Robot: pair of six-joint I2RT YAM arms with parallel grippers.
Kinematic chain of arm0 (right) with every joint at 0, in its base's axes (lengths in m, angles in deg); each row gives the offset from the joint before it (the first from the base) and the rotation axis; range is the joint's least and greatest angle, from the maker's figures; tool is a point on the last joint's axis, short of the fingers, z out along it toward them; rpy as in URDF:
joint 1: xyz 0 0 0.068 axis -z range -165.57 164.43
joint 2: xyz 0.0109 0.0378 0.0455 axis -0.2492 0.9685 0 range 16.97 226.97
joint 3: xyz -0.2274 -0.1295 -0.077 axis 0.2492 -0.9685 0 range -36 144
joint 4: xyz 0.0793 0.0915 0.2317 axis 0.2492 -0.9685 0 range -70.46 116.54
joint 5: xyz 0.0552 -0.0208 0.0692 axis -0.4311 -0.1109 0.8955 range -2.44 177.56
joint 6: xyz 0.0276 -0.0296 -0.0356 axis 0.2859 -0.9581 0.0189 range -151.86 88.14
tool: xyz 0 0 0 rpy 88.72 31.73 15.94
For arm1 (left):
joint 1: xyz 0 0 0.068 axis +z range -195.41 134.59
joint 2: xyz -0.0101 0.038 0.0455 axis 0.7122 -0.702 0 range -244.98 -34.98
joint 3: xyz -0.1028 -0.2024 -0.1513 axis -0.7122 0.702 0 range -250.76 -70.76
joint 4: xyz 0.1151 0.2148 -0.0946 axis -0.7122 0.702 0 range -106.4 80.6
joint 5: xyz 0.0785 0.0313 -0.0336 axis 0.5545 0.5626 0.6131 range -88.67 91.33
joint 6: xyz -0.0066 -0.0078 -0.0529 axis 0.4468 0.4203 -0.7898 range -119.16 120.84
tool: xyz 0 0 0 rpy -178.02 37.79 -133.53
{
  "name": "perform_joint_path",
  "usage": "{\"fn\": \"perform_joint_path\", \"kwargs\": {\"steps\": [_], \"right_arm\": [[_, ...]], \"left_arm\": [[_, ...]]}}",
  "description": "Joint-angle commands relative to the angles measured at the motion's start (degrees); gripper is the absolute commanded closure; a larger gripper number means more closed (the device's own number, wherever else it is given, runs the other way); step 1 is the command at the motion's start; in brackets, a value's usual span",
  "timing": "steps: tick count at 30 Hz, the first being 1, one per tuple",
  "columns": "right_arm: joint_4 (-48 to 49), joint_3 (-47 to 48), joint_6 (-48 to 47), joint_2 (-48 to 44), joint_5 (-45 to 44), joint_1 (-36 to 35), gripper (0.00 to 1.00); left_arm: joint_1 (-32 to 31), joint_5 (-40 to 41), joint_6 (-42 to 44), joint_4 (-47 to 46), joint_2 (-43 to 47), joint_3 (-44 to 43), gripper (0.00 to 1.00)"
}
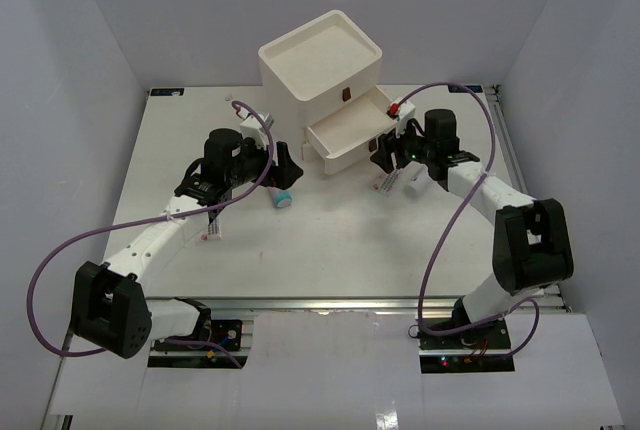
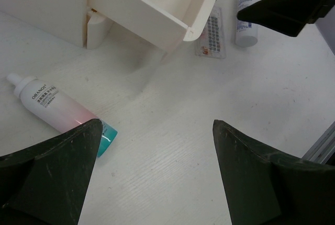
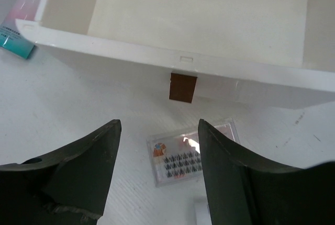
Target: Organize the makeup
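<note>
The flat packet (image 3: 178, 157) lies just near of the open drawer (image 3: 157, 55), straight under the right gripper (image 3: 158, 128), its long axis running from one empty, spread jaw to the other, while the left gripper (image 2: 157, 125), also spread, sits well leftward.

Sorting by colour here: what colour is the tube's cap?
White; the cap shows best in the left wrist view.
</note>
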Motion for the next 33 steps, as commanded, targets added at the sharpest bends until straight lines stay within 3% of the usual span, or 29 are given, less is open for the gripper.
{"fn": "perform_joint_path", "kwargs": {"steps": [1, 6, 15, 24, 33], "right_arm": [[-5.94, -0.85, -2.88, -6.74, 0.75, 2.95, 0.30], [-11.04, -1.91, 5.70, -8.89, -2.90, 8.20, 0.31], [-16.89, -1.83, 29.21, -4.83, -20.98, 11.29, 0.24], [-20.08, 3.68, 33.37, 5.76, -27.51, 13.00, 0.17], [-19.28, 8.80, 34.49, 15.87, -24.51, 13.58, 0.27]], "left_arm": [[0.24, -1.60, -0.34, -1.27, 2.65, 0.24, 0.02], [0.24, -1.94, -0.59, -1.47, 3.08, 0.35, 0.02], [0.24, -1.81, -0.68, -1.64, 3.87, 0.68, 0.02], [0.24, -1.41, -0.58, -1.71, 4.00, 0.76, 0.02], [0.24, -0.65, -0.26, -1.48, 3.83, 0.85, 0.02]]}}
